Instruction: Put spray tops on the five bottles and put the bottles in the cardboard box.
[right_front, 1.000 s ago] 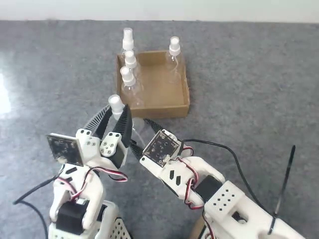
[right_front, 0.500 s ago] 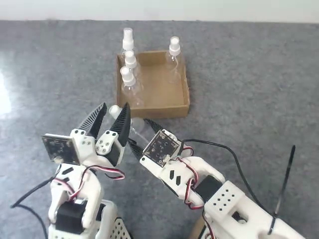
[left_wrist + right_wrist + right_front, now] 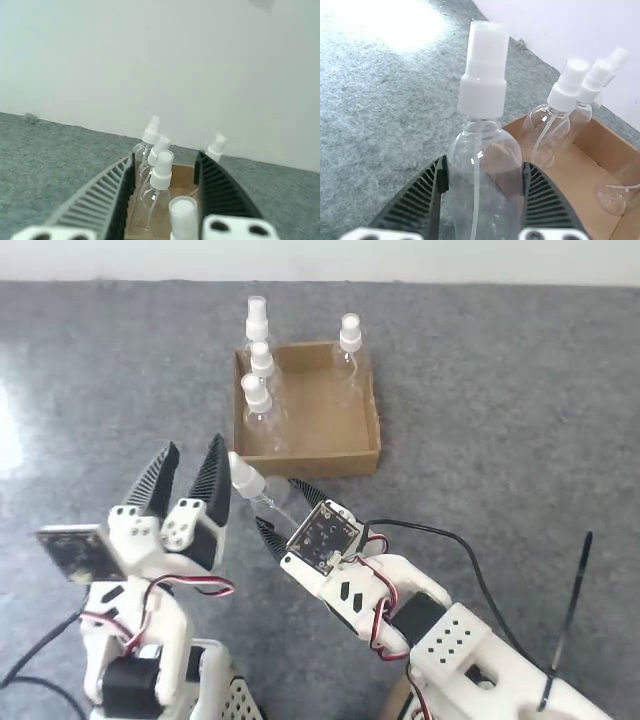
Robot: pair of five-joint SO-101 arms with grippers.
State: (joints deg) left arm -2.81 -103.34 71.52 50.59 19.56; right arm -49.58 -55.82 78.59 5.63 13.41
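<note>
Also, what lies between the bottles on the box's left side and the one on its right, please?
Only the bare floor of the cardboard box, in the high view; the left bottles and the right bottle stand apart.

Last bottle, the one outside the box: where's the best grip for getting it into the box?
Grip the bottle on its clear body just below the shoulder, coming from the side away from the cardboard box, as the right gripper has it. The body is wide and round; the spray top is narrow and might pull off.

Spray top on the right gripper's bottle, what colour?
White spray top on that bottle; right wrist view shows it best.
</note>
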